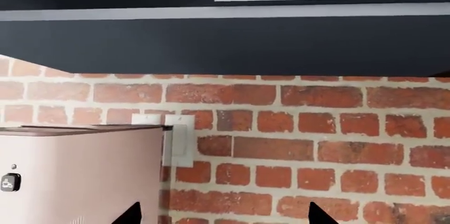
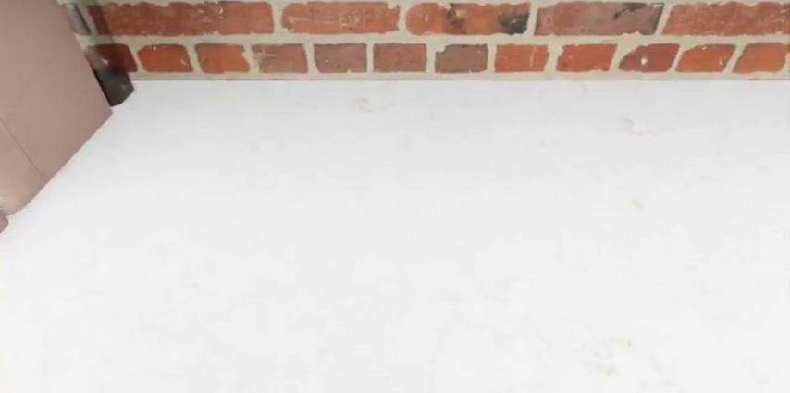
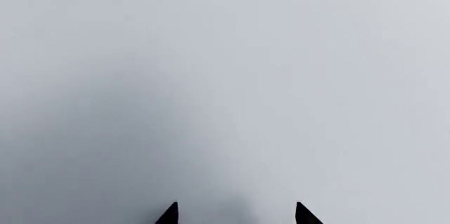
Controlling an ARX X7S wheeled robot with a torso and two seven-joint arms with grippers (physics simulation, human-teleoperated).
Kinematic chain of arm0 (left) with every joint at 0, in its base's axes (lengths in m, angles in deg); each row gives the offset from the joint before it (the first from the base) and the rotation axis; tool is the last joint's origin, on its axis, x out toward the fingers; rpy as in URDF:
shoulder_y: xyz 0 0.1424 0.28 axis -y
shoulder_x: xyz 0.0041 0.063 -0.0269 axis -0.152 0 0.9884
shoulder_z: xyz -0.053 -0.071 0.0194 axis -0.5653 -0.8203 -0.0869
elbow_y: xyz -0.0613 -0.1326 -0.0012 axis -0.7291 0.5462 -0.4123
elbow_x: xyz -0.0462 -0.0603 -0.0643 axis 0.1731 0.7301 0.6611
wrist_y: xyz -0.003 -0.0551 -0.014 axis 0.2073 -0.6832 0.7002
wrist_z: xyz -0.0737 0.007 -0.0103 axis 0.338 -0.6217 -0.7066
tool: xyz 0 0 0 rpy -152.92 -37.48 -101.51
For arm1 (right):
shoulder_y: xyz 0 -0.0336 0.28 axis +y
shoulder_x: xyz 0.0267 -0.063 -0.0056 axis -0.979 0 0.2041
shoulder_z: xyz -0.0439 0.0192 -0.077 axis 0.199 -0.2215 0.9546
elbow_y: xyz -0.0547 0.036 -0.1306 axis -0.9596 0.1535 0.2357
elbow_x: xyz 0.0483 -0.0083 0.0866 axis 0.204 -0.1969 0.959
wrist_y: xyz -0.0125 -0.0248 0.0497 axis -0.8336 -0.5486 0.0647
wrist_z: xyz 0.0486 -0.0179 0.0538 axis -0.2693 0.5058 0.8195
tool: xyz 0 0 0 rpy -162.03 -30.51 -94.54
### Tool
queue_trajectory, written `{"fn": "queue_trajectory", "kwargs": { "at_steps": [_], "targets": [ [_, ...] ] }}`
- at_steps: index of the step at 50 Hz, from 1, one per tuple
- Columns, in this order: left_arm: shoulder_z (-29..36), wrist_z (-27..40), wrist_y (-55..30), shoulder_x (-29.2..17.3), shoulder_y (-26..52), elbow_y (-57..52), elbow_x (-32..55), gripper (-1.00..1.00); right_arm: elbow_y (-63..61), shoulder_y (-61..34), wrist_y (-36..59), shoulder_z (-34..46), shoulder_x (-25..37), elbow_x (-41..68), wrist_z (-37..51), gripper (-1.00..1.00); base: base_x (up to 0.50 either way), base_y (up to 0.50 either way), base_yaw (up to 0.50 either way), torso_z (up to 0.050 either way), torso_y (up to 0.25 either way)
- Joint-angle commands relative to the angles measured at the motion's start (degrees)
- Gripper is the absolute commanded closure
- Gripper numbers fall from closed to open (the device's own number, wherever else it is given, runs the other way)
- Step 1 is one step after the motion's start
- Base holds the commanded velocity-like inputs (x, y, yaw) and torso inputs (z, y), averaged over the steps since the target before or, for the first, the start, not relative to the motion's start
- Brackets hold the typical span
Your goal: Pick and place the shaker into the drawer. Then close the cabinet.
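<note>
The shaker and the drawer are out of view in all three views; a white cabinet front shows at the top of the left wrist view. My left gripper (image 1: 225, 214) is open, only its two black fingertips (image 1: 132, 214) showing, wide apart, with nothing between them; it faces a red brick wall (image 1: 302, 129). My right gripper (image 3: 235, 214) is open too, its dark fingertips (image 3: 169, 214) spread over a plain grey-white surface (image 3: 225, 76) with nothing held. Neither gripper shows in the head view, which looks down on the white worktop (image 2: 408, 245).
A pink-beige appliance (image 1: 77, 176) stands against the brick wall by the left gripper, and its side (image 2: 37, 88) shows at the head view's left edge. A white wall socket (image 1: 179, 139) sits behind it. A dark overhead unit (image 1: 225, 39) hangs above.
</note>
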Motion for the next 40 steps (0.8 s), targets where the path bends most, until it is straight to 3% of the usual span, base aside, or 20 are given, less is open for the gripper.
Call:
{"fn": "queue_trajectory", "kwargs": {
  "at_steps": [1,2,3,6,9,12,15,16,20,24,32,40],
  "targets": [
    [11.6,3.1,2.3,-1.0,8.3,1.9,-0.7,-1.00,12.6,0.4,7.2,-28.6,-1.8,2.2,1.4,-1.00,0.02,0.01,0.01,0.000,0.000],
    [14.1,4.2,2.7,-1.3,10.3,2.3,-0.3,-1.00,12.6,0.0,8.0,-36.8,-1.4,0.9,1.3,-1.00,0.00,0.01,0.01,0.000,0.000],
    [16.9,5.4,3.3,-1.4,12.5,2.7,0.1,-1.00,11.2,0.0,8.3,-38.9,-0.3,0.3,2.4,-1.00,0.00,0.00,0.00,0.000,0.000],
    [22.8,8.4,4.5,-1.1,17.4,2.9,1.7,-1.00,-14.6,16.9,34.1,-45.0,13.6,10.4,15.8,-1.00,0.00,0.00,0.00,0.000,0.000],
    [27.0,11.1,5.4,-0.9,21.1,2.8,3.7,-1.00,-40.4,26.2,52.8,-54.0,20.6,20.7,25.4,-1.00,0.00,0.00,0.00,0.000,0.000],
    [29.1,12.9,6.0,-0.7,23.0,2.6,4.8,-1.00,-66.2,31.6,65.1,-63.2,22.9,28.8,33.9,-1.00,0.00,0.00,0.00,0.000,0.000],
    [30.4,14.4,6.7,-0.5,24.2,2.3,6.2,-1.00,-92.0,36.1,78.2,-75.0,21.3,37.7,43.0,-1.00,0.00,0.00,0.00,0.000,0.000],
    [30.6,14.8,6.9,-0.6,24.4,2.3,6.7,-1.00,-95.1,37.3,80.1,-77.3,21.5,41.4,46.4,-1.00,0.00,0.00,0.00,0.000,0.000],
    [30.2,14.9,7.1,-0.7,24.0,2.2,7.1,-1.00,-98.7,42.8,79.8,-81.5,25.7,62.7,64.2,-1.00,0.00,0.00,0.00,0.000,0.000],
    [29.9,15.2,7.4,-0.9,24.0,2.2,7.5,-1.00,-100.9,45.6,78.8,-80.2,30.3,74.2,72.6,-1.00,0.00,0.00,0.00,0.000,0.000],
    [29.2,16.0,8.0,-1.3,23.4,1.5,9.1,-1.00,-101.8,43.5,77.4,-74.5,36.8,81.1,79.8,-1.00,0.00,0.00,0.00,0.000,0.000],
    [28.0,15.5,7.9,-1.2,21.9,0.9,9.2,-1.00,-101.5,41.1,75.8,-70.7,37.5,82.5,81.3,-1.00,0.00,0.15,0.00,0.000,0.000]
  ]
}}
